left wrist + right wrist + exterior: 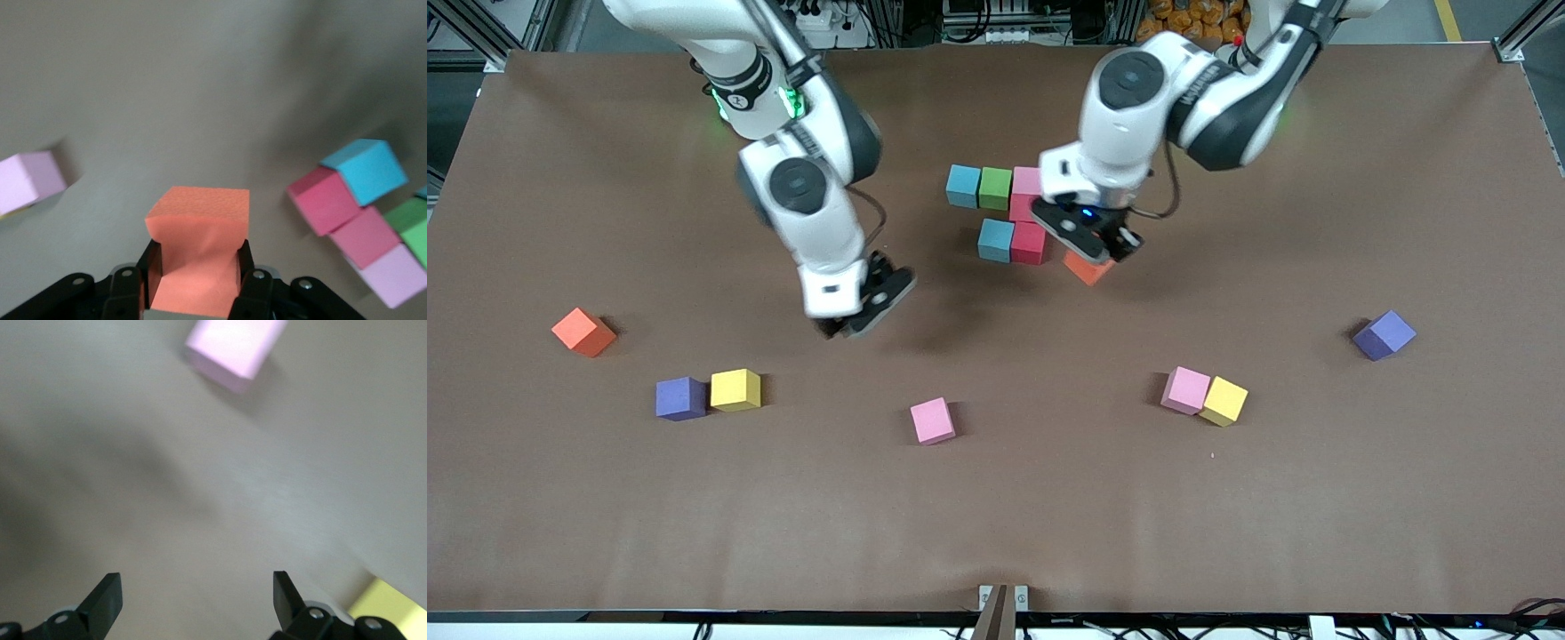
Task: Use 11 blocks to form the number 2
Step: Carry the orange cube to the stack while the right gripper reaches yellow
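Foam squeezed between its fingers, the left pincer (1096, 252) grips an orange block (1088, 267) just beside the part-built number 2 (1005, 213) on the table (1316, 498). Right pincer (863, 311) hangs spread wide, holding nothing, above bare table.

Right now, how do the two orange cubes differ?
The orange cube in the left gripper is clamped between shut jaws beside the started cluster of cubes, well above the table; the loose orange cube sits on the table at the right arm's end, untouched. The held one is squeezed and dented; the loose one keeps its shape. Both look the same colour and size.
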Tool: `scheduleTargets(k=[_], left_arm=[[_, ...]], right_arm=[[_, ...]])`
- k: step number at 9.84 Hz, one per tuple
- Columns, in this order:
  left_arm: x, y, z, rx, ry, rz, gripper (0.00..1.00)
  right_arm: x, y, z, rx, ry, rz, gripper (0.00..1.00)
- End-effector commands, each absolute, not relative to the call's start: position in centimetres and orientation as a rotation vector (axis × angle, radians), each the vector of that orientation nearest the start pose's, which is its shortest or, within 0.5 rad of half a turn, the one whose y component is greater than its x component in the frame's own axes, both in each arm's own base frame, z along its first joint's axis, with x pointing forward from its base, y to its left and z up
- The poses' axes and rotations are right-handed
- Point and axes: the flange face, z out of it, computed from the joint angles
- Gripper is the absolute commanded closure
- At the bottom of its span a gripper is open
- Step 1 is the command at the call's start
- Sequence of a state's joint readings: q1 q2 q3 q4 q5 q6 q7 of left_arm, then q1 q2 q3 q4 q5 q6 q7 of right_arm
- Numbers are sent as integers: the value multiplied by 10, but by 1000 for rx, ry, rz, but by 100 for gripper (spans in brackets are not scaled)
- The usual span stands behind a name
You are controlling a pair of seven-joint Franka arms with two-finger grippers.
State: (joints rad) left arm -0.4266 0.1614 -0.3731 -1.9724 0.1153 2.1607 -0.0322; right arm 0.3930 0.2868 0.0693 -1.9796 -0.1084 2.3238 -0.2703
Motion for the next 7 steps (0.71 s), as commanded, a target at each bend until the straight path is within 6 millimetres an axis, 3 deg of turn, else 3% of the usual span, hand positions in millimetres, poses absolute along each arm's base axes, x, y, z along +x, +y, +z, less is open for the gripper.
scheduleTargets(k=[1, 2, 4, 7], left_arm=[[415, -467, 402, -2766, 1425, -123, 79], [404, -496, 402, -2755, 1484, -137, 80], [395, -525, 395, -2724, 1562, -145, 82], [386, -557, 379, -2574, 1778, -152, 82]], right_arm=[[577, 218, 333, -3001, -1135, -99, 0], [588, 190, 329, -2984, -1182, -90, 0], [615, 135, 312, -2774, -1607, -49, 0], [625, 92, 278, -2461, -2016, 35, 0]])
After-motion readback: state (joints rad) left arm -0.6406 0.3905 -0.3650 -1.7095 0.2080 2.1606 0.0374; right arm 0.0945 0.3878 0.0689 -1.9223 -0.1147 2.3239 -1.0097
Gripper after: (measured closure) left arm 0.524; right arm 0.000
